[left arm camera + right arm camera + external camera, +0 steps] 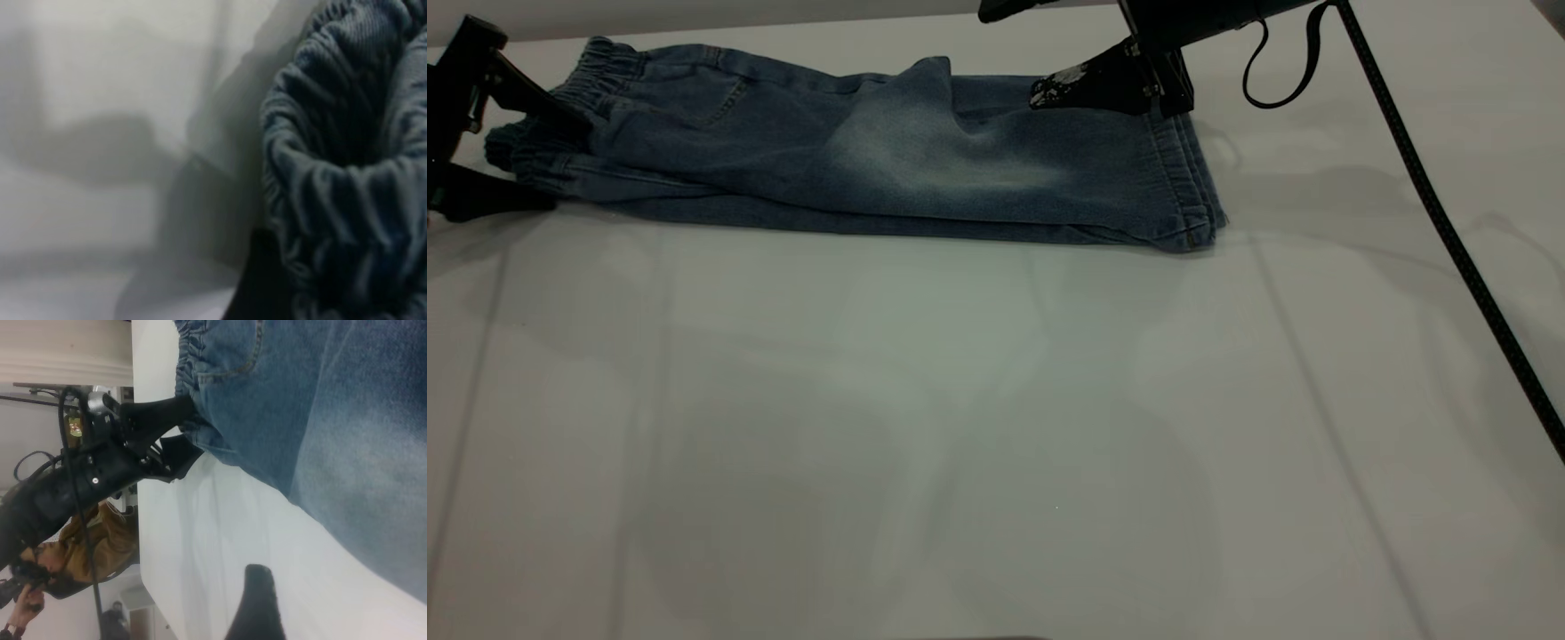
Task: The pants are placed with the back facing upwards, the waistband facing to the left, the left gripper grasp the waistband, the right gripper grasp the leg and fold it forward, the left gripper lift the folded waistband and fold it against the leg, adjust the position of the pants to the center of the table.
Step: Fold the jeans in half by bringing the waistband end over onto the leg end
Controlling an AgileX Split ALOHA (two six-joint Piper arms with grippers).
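Pants: the pants (889, 164) lie along the far edge of the table (996, 427), already folded lengthwise, one leg stacked on the other; waistband (560, 120) at the left end, hems at the right.
Top layer: the leg (978, 160) w/ the pale faded patch faces up; a ridge of cloth stands up near the middle.
L grip: left gripper (520, 147) at the waistband end, fingers spread above and below the gathered elastic. Looks like the band sits betw. them, not pinched yet; in the left wrist view the ruffles fill the right side of the frame right up close.
R grip: right gripper (1049, 92) over the leg toward the hem end, scuffed tips at or just above the denim. Can't tell if it's clenched or released.
Step, my guess: first fold done, next is L lifting the waistband over toward the hems.
To do it well: close on both layers of elastic, not just the top one; lift only enough to clear; carry straight along the pants so the edges stay lined up.
R role: should clear off before the waistband lands, I'd say.
Bkgd: a person in a brown top (100, 543) stands beyond the table.
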